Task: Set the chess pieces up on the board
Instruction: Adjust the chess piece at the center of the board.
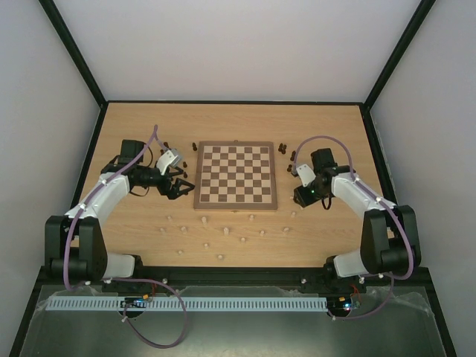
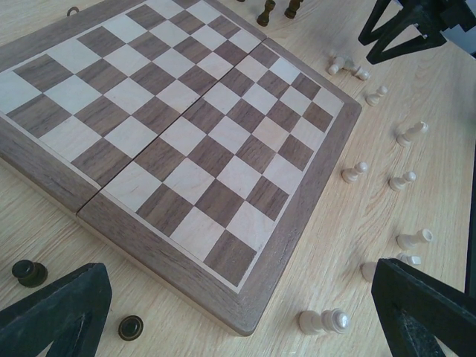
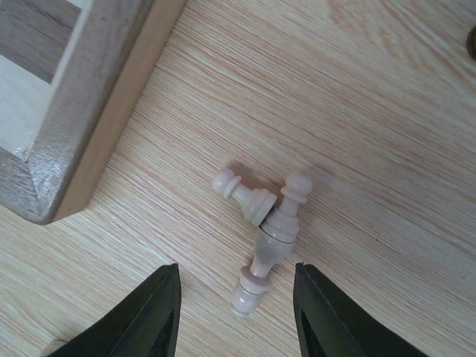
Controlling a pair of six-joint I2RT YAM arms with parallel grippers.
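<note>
top external: board (image 1: 235, 176) at centre of counter (image 1: 149, 119), every square bare, no piece placed. pale chess pieces (image 1: 225, 231) strewn on counter below board, lower middle of frame; dark ones (image 1: 283, 148) clustered by board's upper corners.

left wrist: left gripper (image 2: 238, 271) spread wide, holding nothing, above board's near corner; pale men (image 2: 401, 181) lying along right of frame.

right wrist: right gripper (image 3: 236, 274) spread, just reaching two toppled pale pieces (image 3: 269, 230) that touch each other; neither pinched.

judged stage: very start, whole set left to place.

Overhead from behind, left wrist low across the board (image 2: 186, 141), right wrist near its corner
</note>
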